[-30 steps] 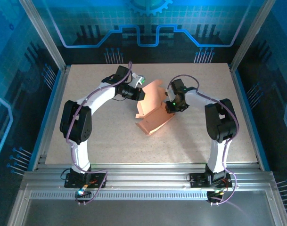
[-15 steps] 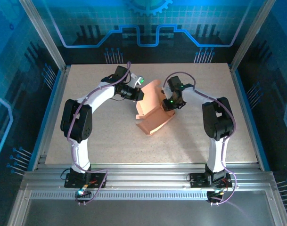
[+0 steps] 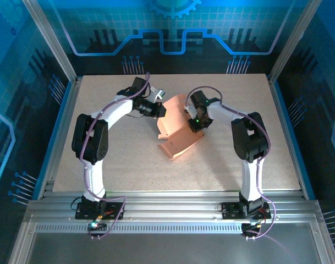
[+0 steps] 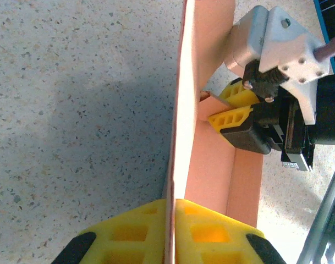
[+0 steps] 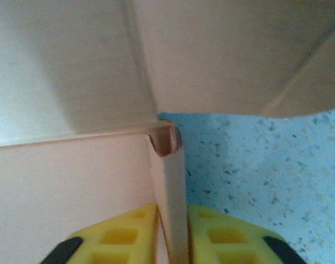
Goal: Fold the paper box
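Note:
The salmon-pink paper box [image 3: 176, 131] lies partly folded mid-table, one panel raised at its far end. My left gripper [image 3: 161, 110] comes in from the left and is shut on the thin edge of that upright panel [image 4: 181, 110]; its yellow fingers [image 4: 128, 231] pinch the card between them. My right gripper [image 3: 194, 122] is at the box's right side, shut on a folded side flap [image 5: 171, 187] beside the inner corner. Its yellow fingertips [image 4: 233, 107] also show across the box in the left wrist view.
The speckled tabletop [image 3: 222, 159] spreads open in front of and right of the box. Aluminium frame rails [image 3: 173, 212] run along the near edge, with blue walls around the table.
My right gripper has moved left toward the box and closed on its side flap. The raised panel now stands lower and flatter. The left gripper has kept its grip, shifting slightly.

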`<state>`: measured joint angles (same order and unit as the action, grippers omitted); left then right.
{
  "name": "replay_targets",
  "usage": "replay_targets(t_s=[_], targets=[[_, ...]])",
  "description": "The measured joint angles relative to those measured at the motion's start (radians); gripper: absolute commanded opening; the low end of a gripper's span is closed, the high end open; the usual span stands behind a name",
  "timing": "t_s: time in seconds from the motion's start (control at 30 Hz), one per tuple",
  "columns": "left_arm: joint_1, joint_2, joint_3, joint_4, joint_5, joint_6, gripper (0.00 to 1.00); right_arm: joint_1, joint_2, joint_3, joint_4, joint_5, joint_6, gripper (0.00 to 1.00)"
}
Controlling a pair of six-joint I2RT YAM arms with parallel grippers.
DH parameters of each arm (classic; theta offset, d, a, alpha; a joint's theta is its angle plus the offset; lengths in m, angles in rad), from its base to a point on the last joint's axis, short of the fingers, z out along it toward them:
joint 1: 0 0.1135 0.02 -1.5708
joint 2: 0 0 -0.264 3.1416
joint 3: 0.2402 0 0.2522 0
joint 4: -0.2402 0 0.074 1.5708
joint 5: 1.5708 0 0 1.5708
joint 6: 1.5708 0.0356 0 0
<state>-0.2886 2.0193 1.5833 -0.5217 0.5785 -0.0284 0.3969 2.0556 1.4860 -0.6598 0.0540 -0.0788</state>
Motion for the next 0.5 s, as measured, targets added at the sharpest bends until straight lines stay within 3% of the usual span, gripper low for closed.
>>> replay_targets(t_s=[0.07, 0.37, 0.5], targets=[[0.003, 0.005, 0.005, -0.005, 0.003, 0.000, 0.11, 0.004, 0.000, 0.001, -0.005, 0.020, -0.014, 0.00], [0.017, 0.024, 0.012, -0.013, 0.007, -0.013, 0.14, 0.048, 0.000, 0.002, -0.006, 0.136, -0.035, 0.00], [0.029, 0.039, 0.013, -0.018, 0.001, -0.041, 0.52, 0.061, 0.000, 0.002, -0.005, 0.172, -0.038, 0.00]])
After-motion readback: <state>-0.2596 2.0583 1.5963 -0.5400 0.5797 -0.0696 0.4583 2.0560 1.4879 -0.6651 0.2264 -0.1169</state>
